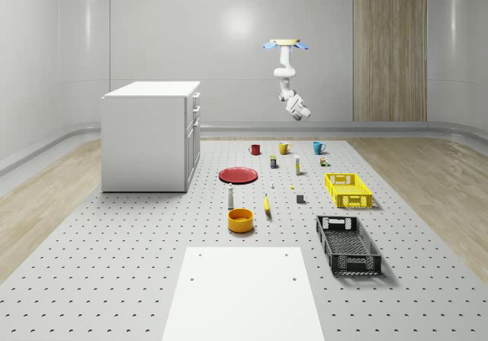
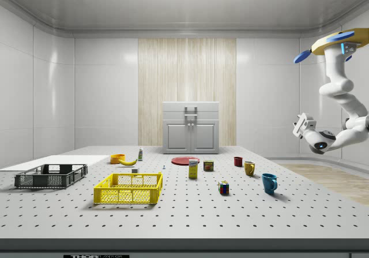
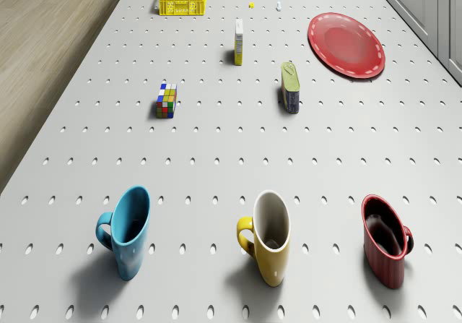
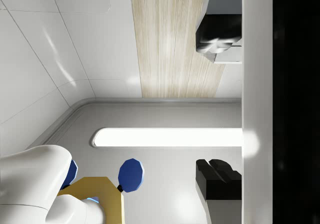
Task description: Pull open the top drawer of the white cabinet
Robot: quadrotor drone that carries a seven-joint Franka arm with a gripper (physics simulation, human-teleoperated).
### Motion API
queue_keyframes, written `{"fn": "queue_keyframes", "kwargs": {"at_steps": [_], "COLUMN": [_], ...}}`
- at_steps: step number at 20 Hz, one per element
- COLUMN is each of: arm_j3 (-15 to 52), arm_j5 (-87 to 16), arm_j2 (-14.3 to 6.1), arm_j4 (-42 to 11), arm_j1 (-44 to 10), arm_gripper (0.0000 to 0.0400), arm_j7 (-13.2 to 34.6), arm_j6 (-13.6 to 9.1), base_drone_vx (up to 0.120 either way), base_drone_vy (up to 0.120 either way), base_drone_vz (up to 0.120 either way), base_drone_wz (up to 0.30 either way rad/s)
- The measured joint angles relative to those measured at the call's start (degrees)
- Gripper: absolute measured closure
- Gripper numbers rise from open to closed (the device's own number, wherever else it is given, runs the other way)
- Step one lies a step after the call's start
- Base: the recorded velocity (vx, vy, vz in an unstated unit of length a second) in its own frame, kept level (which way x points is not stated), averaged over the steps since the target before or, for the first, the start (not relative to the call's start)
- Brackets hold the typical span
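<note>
The flat, tan-yellow drone body (image 2: 345, 40) carries rounded blue rotor blades (image 2: 300, 56) at its edges. Below it hangs the glossy white arm (image 2: 340, 96) of bulbous, rounded segments, ending in a white two-finger gripper (image 2: 299, 125) with a dark band and small blue light at the wrist

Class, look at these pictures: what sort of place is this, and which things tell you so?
Probably a simulated robot test room: a perforated tabletop set out with a white cabinet, mugs, crates, and a hovering drone carrying an arm.
</note>
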Motion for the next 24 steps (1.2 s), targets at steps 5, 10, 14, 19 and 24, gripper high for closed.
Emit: {"fn": "queue_keyframes", "kwargs": {"at_steps": [5,10,14,19,24], "arm_j3": [-7.6,-11.3,-13.1,-14.6,-15.8], "arm_j5": [11.1,15.1,16.1,16.1,15.6], "arm_j2": [-1.5,-3.0,-4.2,-5.6,-7.0], "arm_j4": [-5.8,-8.6,-9.6,-10.4,-10.8], "arm_j1": [4.3,7.5,9.6,11.8,13.8], "arm_gripper": [0.0092,0.0094,0.0095,0.0095,0.0095], "arm_j7": [-1.9,-2.4,-2.3,-1.8,-1.2], "arm_j6": [0.6,1.9,3.0,4.5,6.0], "base_drone_vx": [0.120,0.120,0.120,0.120,0.120], "base_drone_vy": [-0.120,-0.120,-0.120,-0.120,-0.120], "base_drone_vz": [0.048,0.120,0.120,0.120,0.048], "base_drone_wz": [0.000,0.000,0.000,0.000,0.000]}}
